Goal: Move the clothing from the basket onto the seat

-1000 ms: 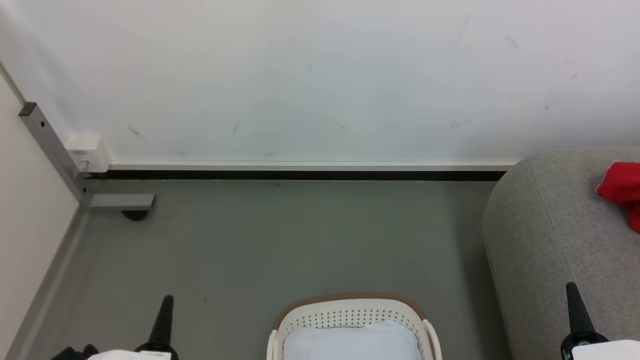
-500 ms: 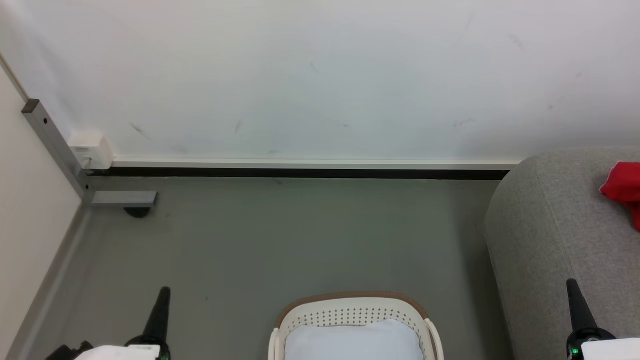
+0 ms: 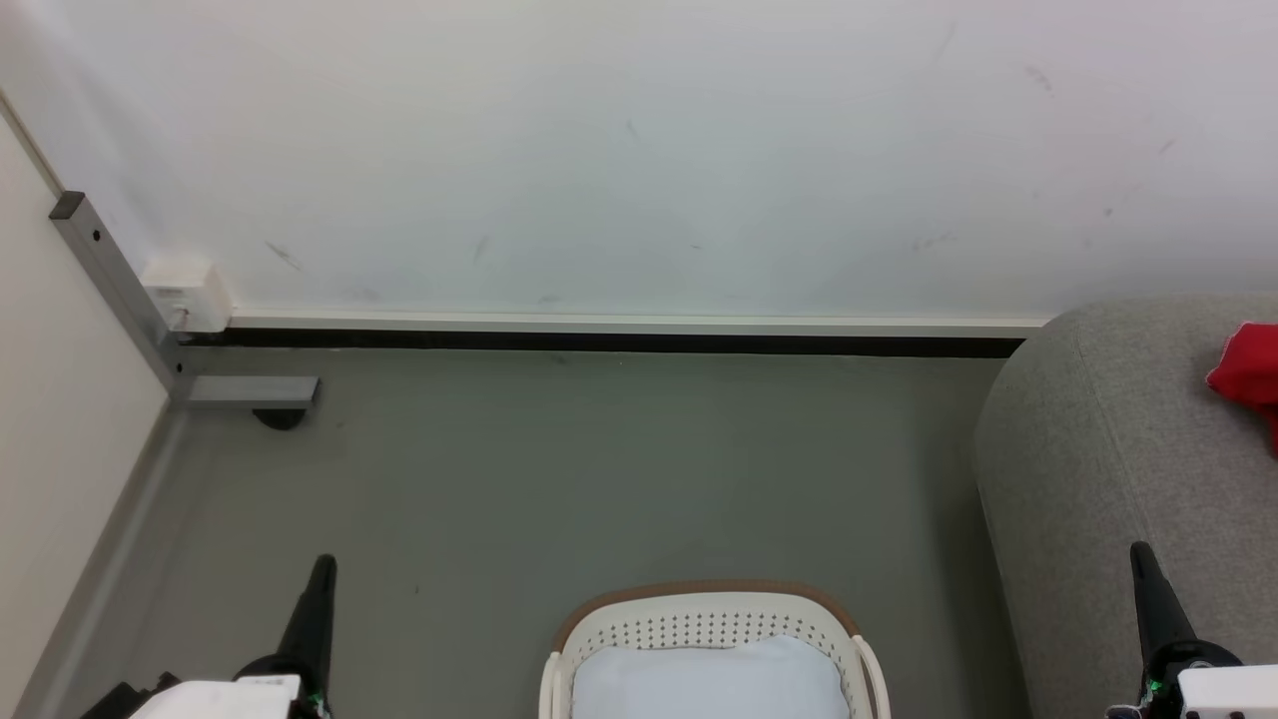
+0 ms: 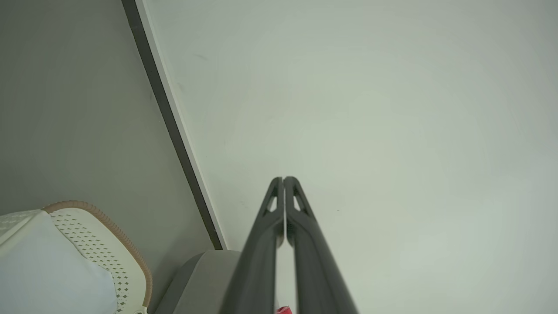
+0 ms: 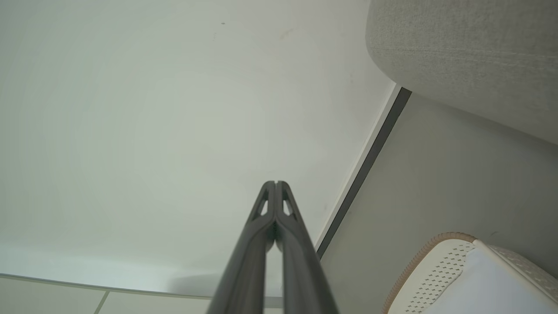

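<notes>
**A:** What is changing from a second ago?

**B:** The whole head view is drifting. The wall (image 3: 639,150), the floor (image 3: 599,479) and the seat (image 3: 1098,479) are all sliding the same way, so the camera is turning and the things are lying still.

**A:** Where is everything sitting, then?

**B:** The seat is standing at the right against the wall. The basket (image 3: 699,611) is resting on the floor at bottom centre, just beside the seat's near corner. The part of it in view is showing a pale pad (image 3: 709,684) and no red fabric. The clothing (image 3: 1248,374) is lying on top of the seat, slipping toward the right edge of the view as the camera turns.

**A:** So what is that meaning for the job?

**B:** I'm judging the transfer to be finished or nearly so, with both arms pulling back. The basket's near half is cut off, so I'm not ruling out a leftover piece.

**A:** And the grippers?

**B:** The left gripper (image 3: 321,569) is rising slightly at lower left and the right gripper (image 3: 1140,554) is hovering over the seat's front. In the wrist views each pair of fingers (image 4: 301,244) is pressing tip to tip, carrying nothing and touching nothing.
</notes>
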